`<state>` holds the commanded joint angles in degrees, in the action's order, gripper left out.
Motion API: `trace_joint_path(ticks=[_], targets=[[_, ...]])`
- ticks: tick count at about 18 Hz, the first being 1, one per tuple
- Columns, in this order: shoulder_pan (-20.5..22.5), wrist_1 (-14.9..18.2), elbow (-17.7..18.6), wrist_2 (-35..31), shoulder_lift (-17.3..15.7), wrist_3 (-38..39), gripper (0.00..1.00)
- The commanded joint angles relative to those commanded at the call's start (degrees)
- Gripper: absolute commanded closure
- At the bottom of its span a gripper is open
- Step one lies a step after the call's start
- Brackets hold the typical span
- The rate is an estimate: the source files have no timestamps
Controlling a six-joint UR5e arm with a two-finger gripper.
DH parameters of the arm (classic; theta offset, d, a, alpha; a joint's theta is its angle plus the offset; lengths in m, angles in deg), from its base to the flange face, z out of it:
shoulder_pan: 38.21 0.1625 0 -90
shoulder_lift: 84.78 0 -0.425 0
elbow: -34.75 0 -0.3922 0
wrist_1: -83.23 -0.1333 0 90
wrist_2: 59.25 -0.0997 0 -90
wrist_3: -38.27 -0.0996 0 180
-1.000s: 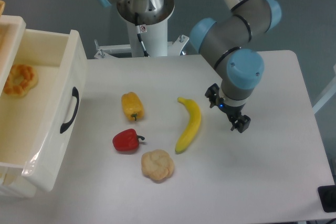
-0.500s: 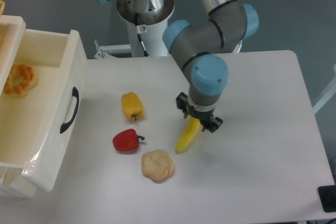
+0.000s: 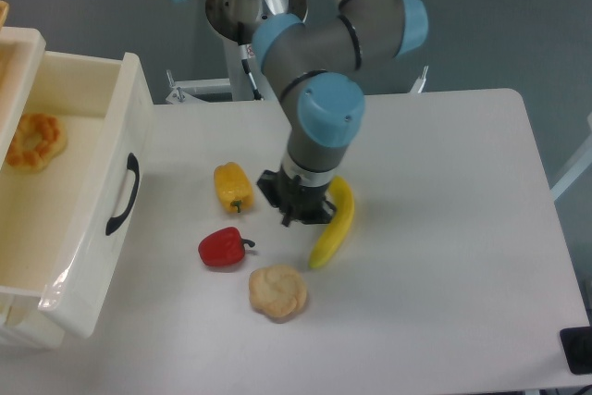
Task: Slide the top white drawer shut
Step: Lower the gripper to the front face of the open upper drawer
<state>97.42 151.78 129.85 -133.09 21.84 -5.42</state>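
The top white drawer [image 3: 91, 228] stands pulled far out at the left edge of the table. Its front panel carries a black arched handle [image 3: 123, 194]. A doughnut-like pastry [image 3: 35, 141] lies inside it. My gripper [image 3: 298, 206] points down over the middle of the table, between the yellow pepper [image 3: 233, 187] and the banana [image 3: 335, 224], well to the right of the drawer front. Its black fingers stick out on both sides under the wrist, so it looks open and holds nothing. The fingertips are partly hidden by the wrist.
A red pepper [image 3: 222, 248] and a bread roll [image 3: 277, 291] lie in front of the gripper. The white table [image 3: 453, 228] runs to the right. The robot base [image 3: 254, 16] stands at the back. A part of the cabinet [image 3: 18, 71] shows at far left.
The arm has swung left across the table, from right of the banana, over it, to between the banana and the yellow pepper. The drawer and the toys have not moved.
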Motion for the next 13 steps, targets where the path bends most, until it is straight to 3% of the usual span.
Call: trace_joint_path(ticks=[4, 6, 9, 13], targets=[[-2.29, 0.87, 0.0, 2.64, 0.0, 2.47, 1.0], [-2.82, 4.38, -0.35, 3.08, 0.0, 2.12, 1.0], [-2.3, 10.09, -0.79, 10.97, 0.18, 1.68, 1.0], [-2.65, 12.04, -1.14, 13.97, 0.09, 1.76, 1.0]])
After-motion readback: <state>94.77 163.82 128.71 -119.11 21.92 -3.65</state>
